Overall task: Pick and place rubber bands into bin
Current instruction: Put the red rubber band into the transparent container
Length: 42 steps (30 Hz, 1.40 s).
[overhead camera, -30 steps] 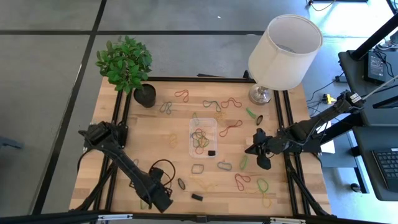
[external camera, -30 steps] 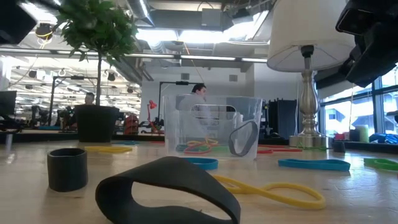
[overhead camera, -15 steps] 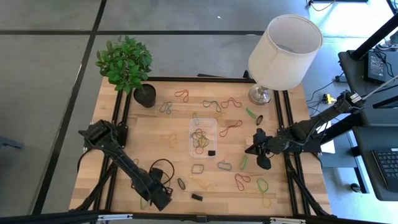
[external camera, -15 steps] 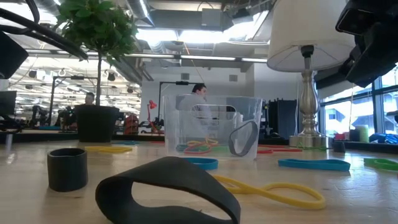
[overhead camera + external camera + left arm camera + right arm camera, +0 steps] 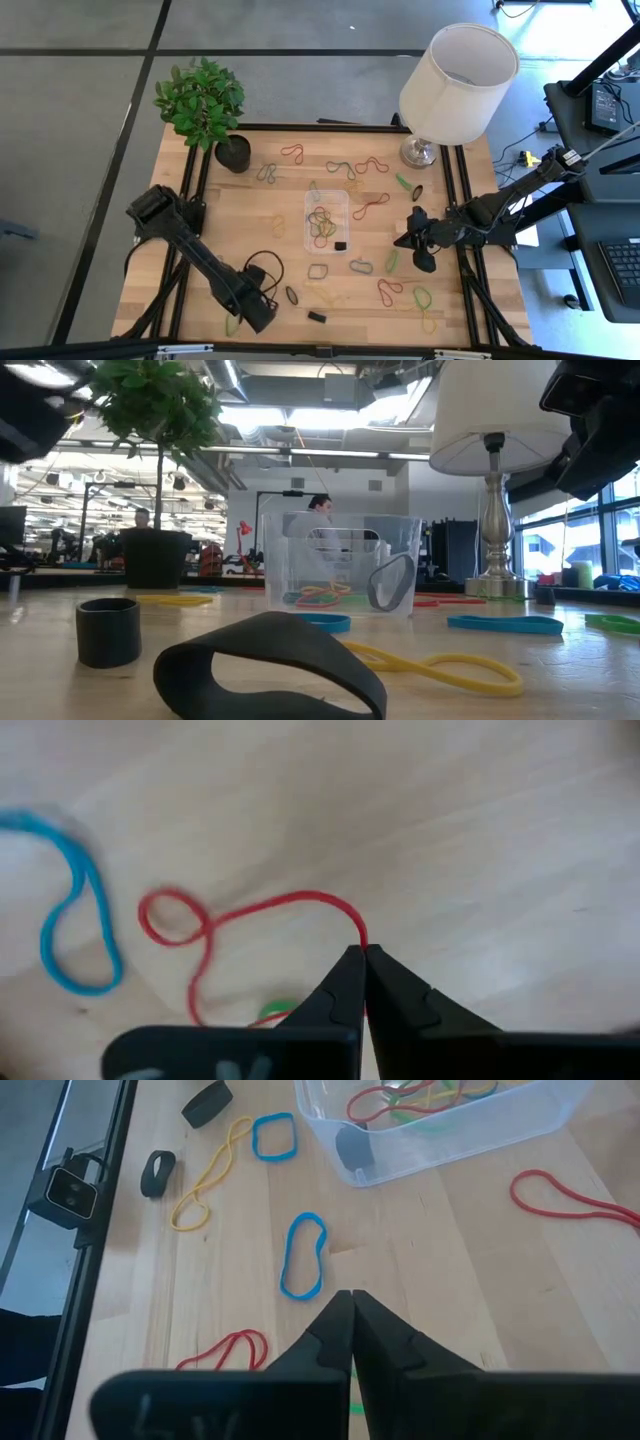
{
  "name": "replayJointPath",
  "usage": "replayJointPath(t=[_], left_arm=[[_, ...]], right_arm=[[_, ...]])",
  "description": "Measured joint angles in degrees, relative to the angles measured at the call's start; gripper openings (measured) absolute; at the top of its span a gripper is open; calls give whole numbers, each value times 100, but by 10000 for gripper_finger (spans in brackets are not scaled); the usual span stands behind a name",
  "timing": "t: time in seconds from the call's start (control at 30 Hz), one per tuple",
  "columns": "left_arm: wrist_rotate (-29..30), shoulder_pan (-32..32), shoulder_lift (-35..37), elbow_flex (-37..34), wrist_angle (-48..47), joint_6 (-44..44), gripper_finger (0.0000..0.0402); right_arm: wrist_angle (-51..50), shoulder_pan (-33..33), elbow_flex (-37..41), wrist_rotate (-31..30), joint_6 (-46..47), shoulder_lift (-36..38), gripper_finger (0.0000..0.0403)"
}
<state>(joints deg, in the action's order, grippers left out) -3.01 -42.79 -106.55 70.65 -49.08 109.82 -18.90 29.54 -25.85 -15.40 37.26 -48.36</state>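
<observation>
High view, clear bin (image 5: 327, 222) holding mixed rubber bands (image 5: 320, 224), left gripper (image 5: 363, 958) seemingly pinching red band (image 5: 250, 910).

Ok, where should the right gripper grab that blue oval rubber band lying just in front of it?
Open the right gripper, then come straight down and pinch one long side of the blue band. It lies flat, so probably only a single strand offers purchase.

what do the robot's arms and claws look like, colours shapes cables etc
Both arms are dark, nearly black, built of jointed segments. The left claw ends in two slim black fingers tapering to a point, with stepped notches along their outer edges. The right claw looks the same. A black cable loops beside the left arm in the high view. No readable markings show.
</observation>
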Motion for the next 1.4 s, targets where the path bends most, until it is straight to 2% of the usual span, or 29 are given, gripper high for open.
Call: replayJointPath(t=[0.13,0.23,0.4,0.5,0.67,0.9,1.13,1.27,1.4], left_arm=[[527,209,401,10,-17,-615,2],[1085,458,711,85,-24,-1397,2],[1903,982,1151,438,-86,-3209,2],[2194,1390,1290,772,-203,-4425,2],[2237,2136,1313,1611,-739,-6029,2],[2279,3104,1318,2249,-626,-7941,2],[1834,3838,1144,2251,-431,-9009,2],[1551,4050,829,2251,-310,-9414,2],[1314,4145,376,2251,-195,-9869,3]], right_arm=[[41,0,0,-2,3,0,12],[103,0,0,-2,10,0,12],[160,0,0,-3,163,0,12],[164,2,0,-2,166,0,12],[193,1,0,-13,175,0,12],[195,2,0,-429,579,0,12],[195,2,0,-604,963,-2,12],[204,1,0,-889,1073,-17,12],[279,-49,0,-925,1080,-41,12]])
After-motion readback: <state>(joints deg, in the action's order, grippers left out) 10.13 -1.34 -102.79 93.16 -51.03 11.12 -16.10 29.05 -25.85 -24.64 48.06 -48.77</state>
